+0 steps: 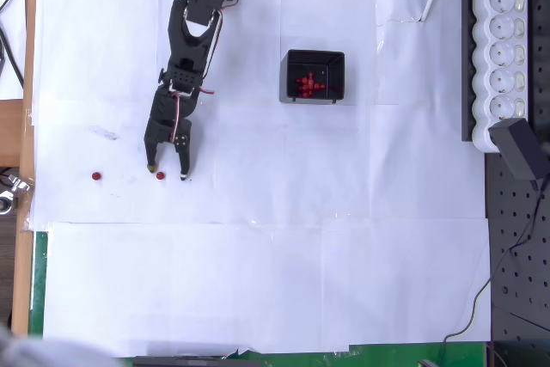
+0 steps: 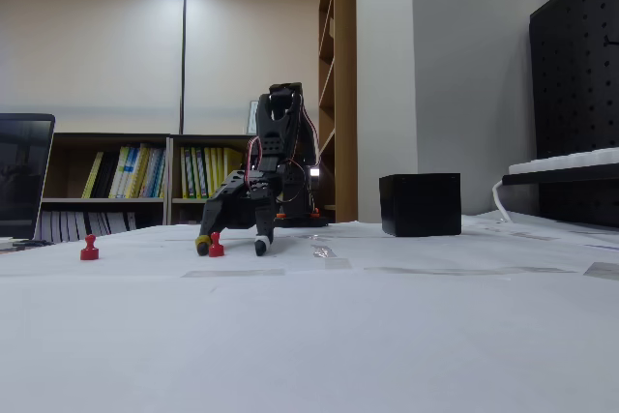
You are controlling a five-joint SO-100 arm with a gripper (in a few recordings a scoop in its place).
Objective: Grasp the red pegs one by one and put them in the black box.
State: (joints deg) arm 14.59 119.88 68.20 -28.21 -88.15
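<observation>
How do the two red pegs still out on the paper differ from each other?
One red peg stands between the open gripper's fingertips; the other red peg stands alone, further left in the overhead view, nothing around it. Both are upright on the white paper, outside the black box.

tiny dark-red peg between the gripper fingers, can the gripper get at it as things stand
Probably yes: the tiny dark-red peg stands on bare white paper between the open black gripper's fingertips, with nothing in the way.

black box (image 2: 420, 204) contents hidden in fixed view | power strip (image 1: 505, 49) cut off
</observation>
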